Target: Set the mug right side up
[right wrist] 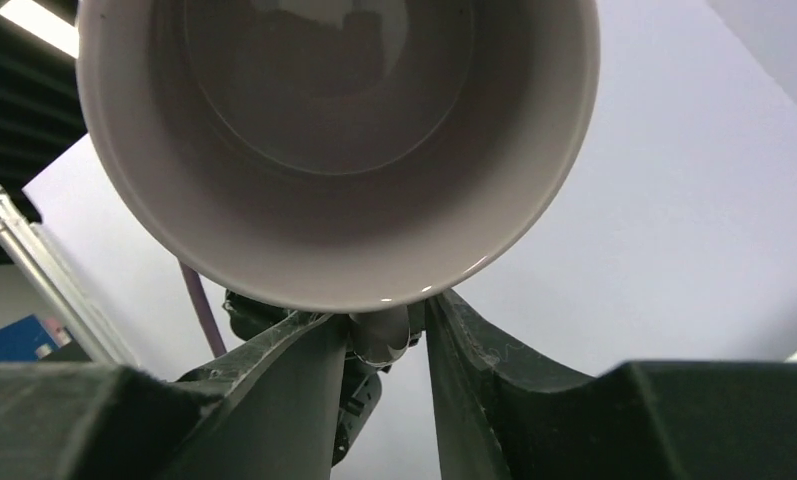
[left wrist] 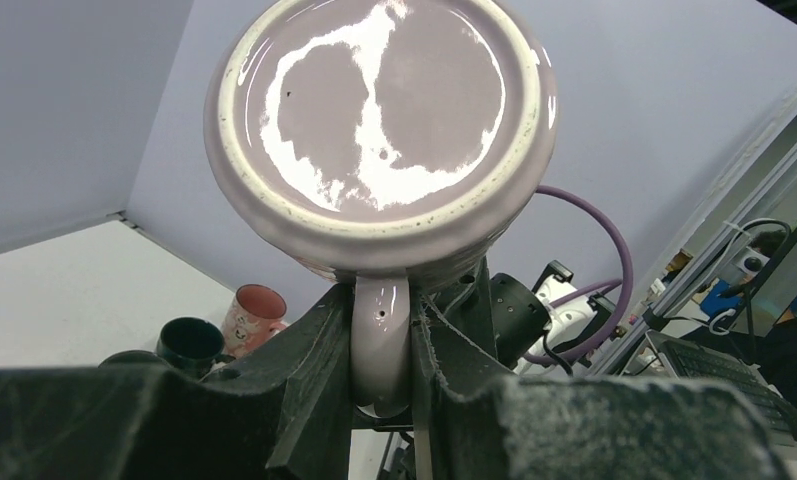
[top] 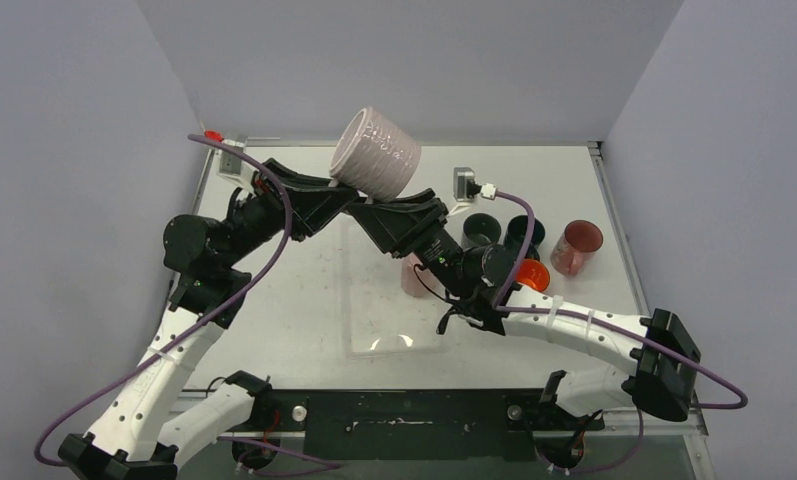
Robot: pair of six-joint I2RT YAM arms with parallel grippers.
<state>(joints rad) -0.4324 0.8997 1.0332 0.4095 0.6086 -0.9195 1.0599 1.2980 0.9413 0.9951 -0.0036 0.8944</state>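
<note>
From above, the mug (top: 376,152) hangs in the air in the upper middle of the frame, well above the table (top: 294,320). It is tipped on its side, with its ribbed wall towards the camera. The left gripper (top: 342,196) and right gripper (top: 376,210) meet just beneath it from lower left and lower right, about equally near. Dark cups (top: 481,228) and a reddish tumbler (top: 577,247) stand to the right on the table. In the left wrist view the mug's glazed base (left wrist: 379,110) fills the top. Its handle (left wrist: 381,340) points down between the left gripper (left wrist: 382,335), whose fingers press it from both sides, so this one is clenched on the handle. In the right wrist view the open mouth (right wrist: 334,150) faces the lens and the handle stub sits between the right gripper (right wrist: 382,335) fingers. They merely straddle it and do not pinch it yet. So the long axis runs roughly level, base towards the left arm and mouth towards the right, and righting it should mean rolling the mouth upward. No brand, label or writing can be read.
</note>
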